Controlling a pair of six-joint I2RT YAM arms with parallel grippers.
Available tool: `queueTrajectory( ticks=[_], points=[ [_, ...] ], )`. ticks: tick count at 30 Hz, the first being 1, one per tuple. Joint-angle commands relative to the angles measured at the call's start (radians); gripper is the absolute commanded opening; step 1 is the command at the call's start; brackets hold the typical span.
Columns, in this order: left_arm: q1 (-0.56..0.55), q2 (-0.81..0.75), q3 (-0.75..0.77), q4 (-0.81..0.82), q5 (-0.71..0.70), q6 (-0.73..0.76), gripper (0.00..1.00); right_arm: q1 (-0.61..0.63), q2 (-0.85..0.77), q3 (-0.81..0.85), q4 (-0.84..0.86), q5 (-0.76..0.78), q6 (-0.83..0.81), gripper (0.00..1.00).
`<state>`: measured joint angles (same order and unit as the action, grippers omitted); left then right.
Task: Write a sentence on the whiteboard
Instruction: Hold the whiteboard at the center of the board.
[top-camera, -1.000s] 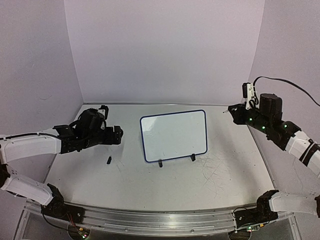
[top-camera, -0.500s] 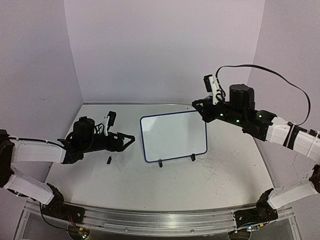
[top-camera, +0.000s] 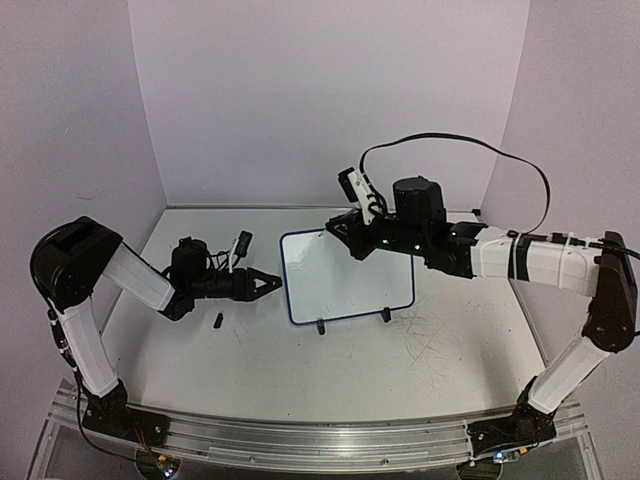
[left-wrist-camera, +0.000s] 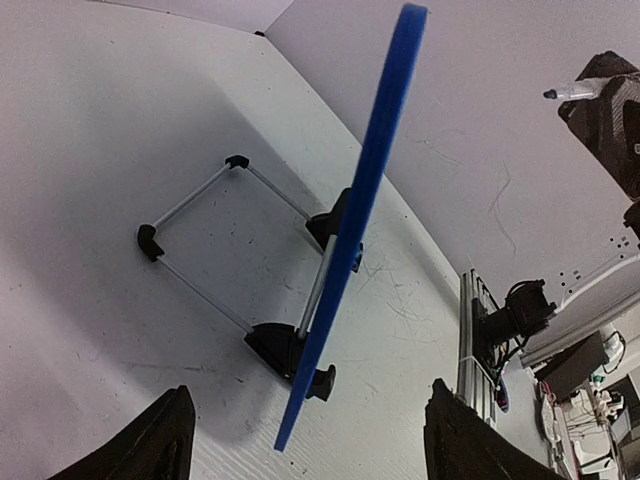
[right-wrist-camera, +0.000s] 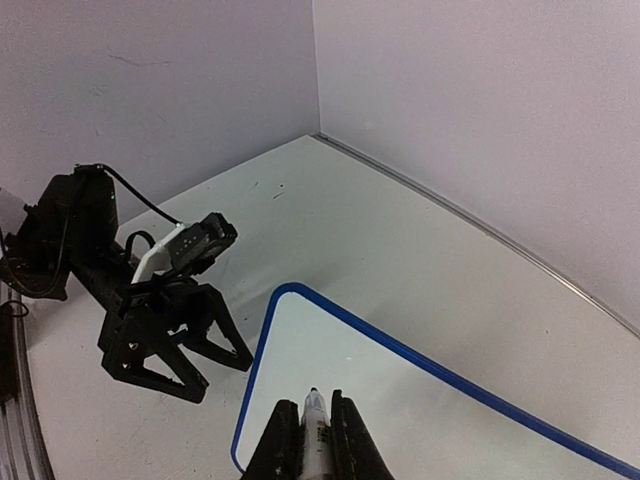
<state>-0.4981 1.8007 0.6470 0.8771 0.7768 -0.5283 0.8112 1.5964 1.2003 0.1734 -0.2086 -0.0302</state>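
Since a second ago the right arm has been swung in from the far right edge of the table (top-camera: 450, 345), and the right gripper (top-camera: 342, 230) is now held over the upper left corner of the whiteboard (top-camera: 350, 272). It is clamped on a marker (right-wrist-camera: 313, 412), whose tip is pointed down at the board's white face just inside the blue frame; whether the tip touches cannot be told. The left arm has been re-posed as well, with its elbow raised and its forearm laid low, so that the left gripper (top-camera: 268, 285) is brought from a little left of the board to just beside its left edge. Its jaws are spread wide with nothing between them. In the left wrist view the board is seen edge-on ahead of the two fingers, propped at a tilt on its black feet and wire stand. The board itself is unmoved near the table's middle, and a small dark object (top-camera: 217, 321) is left lying below the left gripper.
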Motion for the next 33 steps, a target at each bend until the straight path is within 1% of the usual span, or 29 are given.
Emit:
queueTrajectory(
  ticks=[1,5,8,11,14,15,20,23,27,31,33],
  points=[
    [0.029,0.096,0.086,0.192,0.155,-0.046,0.79,0.007,0.0,-0.006,0.15,-0.049,-0.042,0.0],
    [0.024,0.174,0.151,0.21,0.224,-0.05,0.78,0.008,0.034,0.003,0.169,0.013,-0.041,0.0],
    [0.018,0.211,0.18,0.213,0.256,-0.045,0.74,0.011,0.08,0.043,0.15,-0.007,-0.036,0.0],
    [0.014,0.219,0.189,0.214,0.277,-0.04,0.63,0.023,0.097,0.05,0.165,-0.005,-0.032,0.0],
    [0.004,0.205,0.169,0.214,0.252,-0.02,0.49,0.027,0.113,0.06,0.166,0.003,-0.03,0.0],
    [0.0,0.206,0.168,0.214,0.248,-0.016,0.47,0.028,0.114,0.058,0.166,0.007,-0.03,0.0],
    [-0.02,0.214,0.169,0.214,0.238,0.002,0.39,0.038,0.108,0.035,0.189,0.012,-0.034,0.0],
    [-0.025,0.215,0.171,0.214,0.239,0.015,0.32,0.045,0.112,0.03,0.202,0.027,-0.041,0.0],
    [-0.027,0.215,0.171,0.214,0.233,0.037,0.27,0.063,0.112,0.002,0.241,0.069,-0.061,0.0],
    [-0.026,0.223,0.168,0.214,0.232,0.052,0.19,0.067,0.114,-0.03,0.296,0.075,-0.057,0.0],
    [-0.026,0.226,0.168,0.214,0.227,0.058,0.17,0.07,0.125,-0.026,0.301,0.073,-0.057,0.0]
  ],
)
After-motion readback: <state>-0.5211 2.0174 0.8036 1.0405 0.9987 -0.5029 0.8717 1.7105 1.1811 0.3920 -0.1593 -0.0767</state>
